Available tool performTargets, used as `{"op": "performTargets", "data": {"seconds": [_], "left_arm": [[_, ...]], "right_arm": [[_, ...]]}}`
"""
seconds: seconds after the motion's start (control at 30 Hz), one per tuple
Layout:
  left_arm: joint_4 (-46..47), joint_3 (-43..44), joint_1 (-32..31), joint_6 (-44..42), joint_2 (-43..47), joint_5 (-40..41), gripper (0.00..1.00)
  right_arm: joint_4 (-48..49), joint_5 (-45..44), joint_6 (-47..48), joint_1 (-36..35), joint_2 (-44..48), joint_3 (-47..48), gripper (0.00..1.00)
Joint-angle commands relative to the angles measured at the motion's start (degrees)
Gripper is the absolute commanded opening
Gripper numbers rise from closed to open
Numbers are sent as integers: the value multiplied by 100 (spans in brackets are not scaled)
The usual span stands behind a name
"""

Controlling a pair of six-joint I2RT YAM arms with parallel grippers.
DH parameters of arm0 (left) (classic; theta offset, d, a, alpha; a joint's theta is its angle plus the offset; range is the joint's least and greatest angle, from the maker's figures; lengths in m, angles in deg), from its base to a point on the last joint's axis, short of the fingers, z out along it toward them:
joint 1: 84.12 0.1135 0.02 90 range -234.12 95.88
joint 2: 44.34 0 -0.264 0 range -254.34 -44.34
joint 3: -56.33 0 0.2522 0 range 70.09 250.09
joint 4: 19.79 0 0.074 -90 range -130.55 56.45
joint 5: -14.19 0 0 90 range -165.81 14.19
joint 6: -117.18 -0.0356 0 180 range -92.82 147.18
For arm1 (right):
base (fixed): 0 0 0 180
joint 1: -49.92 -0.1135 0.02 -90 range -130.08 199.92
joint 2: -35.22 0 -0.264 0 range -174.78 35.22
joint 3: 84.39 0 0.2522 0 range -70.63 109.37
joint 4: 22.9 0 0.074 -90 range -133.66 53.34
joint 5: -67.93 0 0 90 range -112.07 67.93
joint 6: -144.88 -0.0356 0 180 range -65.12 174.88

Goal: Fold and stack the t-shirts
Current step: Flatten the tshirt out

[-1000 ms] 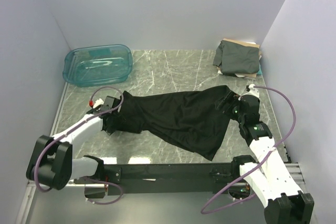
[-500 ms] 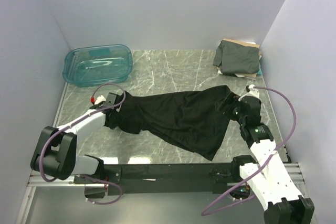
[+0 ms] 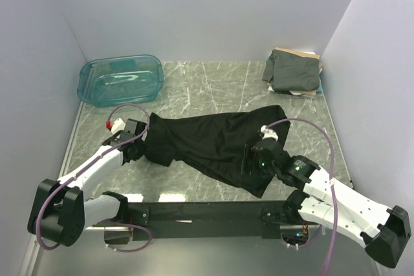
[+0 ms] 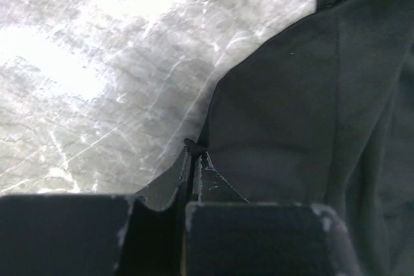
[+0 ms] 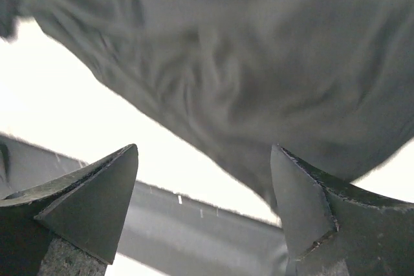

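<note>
The black t-shirt [image 3: 220,147] is lying crumpled and unfolded across the middle of the desk [image 3: 213,88], stretching from near the left edge toward the near right corner. The left fingers [image 4: 199,182] are pinching its hem, closed narrow on the cloth beside the left edge. The right fingers [image 5: 97,192] are standing wide apart over the shirt's near-right part, holding nothing (the wrist view is blurred, so I cannot tell how close they are to the cloth). At the far right corner a grey-green t-shirt [image 3: 292,71] is sitting folded on what looks like a tan t-shirt [image 3: 291,52], so part of the stack seems done. As I judge it, the job is partway through: the black shirt is waiting to be flattened, folded and carried to that pile.
</note>
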Motion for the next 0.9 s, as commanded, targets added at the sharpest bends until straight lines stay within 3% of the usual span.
{"op": "performTargets", "data": {"seconds": [0.0,0.17,0.43,0.87], "left_arm": [[57,-79,9,-35,92,153,1],[-5,-113,9,9,101,321,1],[4,-131,9,-35,153,339,1],[-92,-43,9,0,31,453,1]], "right_arm": [[-957,-274,-1102,-557,88,-145,88],[-1582,-239,-1385,-883,-96,-180,87],[-643,201,-1157,-892,-870,-549,75],[-800,16,-1192,-883,-1125,-593,65]]}}
